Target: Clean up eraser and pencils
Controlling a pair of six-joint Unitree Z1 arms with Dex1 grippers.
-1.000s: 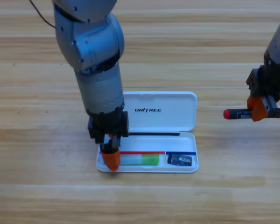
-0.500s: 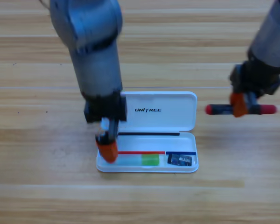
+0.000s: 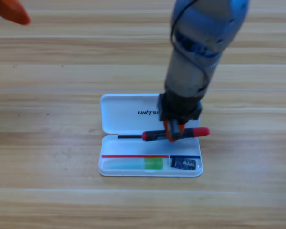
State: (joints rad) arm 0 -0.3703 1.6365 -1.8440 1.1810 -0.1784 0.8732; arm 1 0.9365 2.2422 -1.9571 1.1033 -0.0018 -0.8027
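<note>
While the right gripper hangs over the open white pencil case, its orange fingers are clenched on the black-and-red pencil, holding it level and roughly parallel to the case's long edge. From above, that pencil lies across the seam between the lid and the lower tray, its right red end reaching just past the case's right side; whether it touches the case or rides just above it cannot be told.

By my reading, 2 of the 3 items are already stowed. The light green pencil lies flat in the tray's long left compartment, and the eraser sits in the small right compartment, beside the green pencil's end.

What is left seems to be the last pencil: it needs to come toward the tray's front and go down next to the green one, then be let go. The lid stands open, so closing it may also remain.

The left gripper is moving at the upper left corner of the wooden tabletop, only an orange tip showing, and whether it is parted cannot be told.
</note>
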